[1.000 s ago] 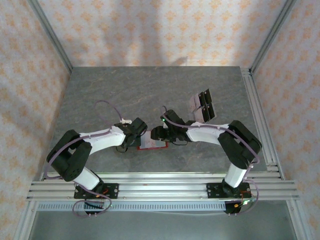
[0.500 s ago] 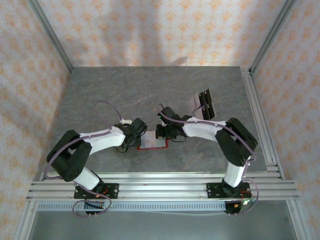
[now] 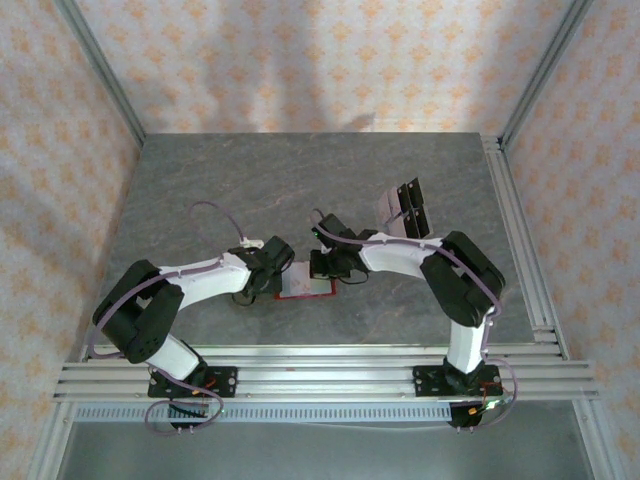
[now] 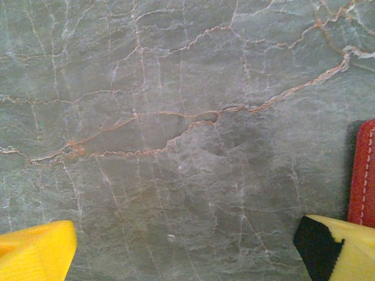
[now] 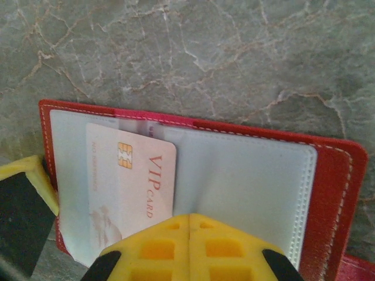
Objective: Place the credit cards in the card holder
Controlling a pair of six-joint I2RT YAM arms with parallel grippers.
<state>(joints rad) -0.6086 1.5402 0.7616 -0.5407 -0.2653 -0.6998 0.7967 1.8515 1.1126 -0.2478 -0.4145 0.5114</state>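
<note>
The red card holder (image 5: 340, 170) lies open on the table, its pale grey lining up. One pale pink credit card (image 5: 132, 181) marked VIP lies on its left half, its far end tucked under the lining. My right gripper (image 5: 188, 218) is shut, its yellow tips meeting over the lining beside that card with nothing between them. The other credit cards (image 3: 405, 212) lie farther back on the right. My left gripper (image 4: 184, 240) stands open over bare table, its right finger at the card holder's (image 4: 364, 175) left edge. From above, both grippers (image 3: 283, 272) (image 3: 318, 266) flank the card holder (image 3: 305, 288).
The grey marbled table (image 3: 250, 190) has free room at the back and left. Aluminium rails (image 3: 520, 230) run along the right side and the near edge. Patterned walls close off the cell.
My right gripper has closed its fingers over the card holder, and its arm has drawn slightly left. The left arm and the card holder have stayed put.
</note>
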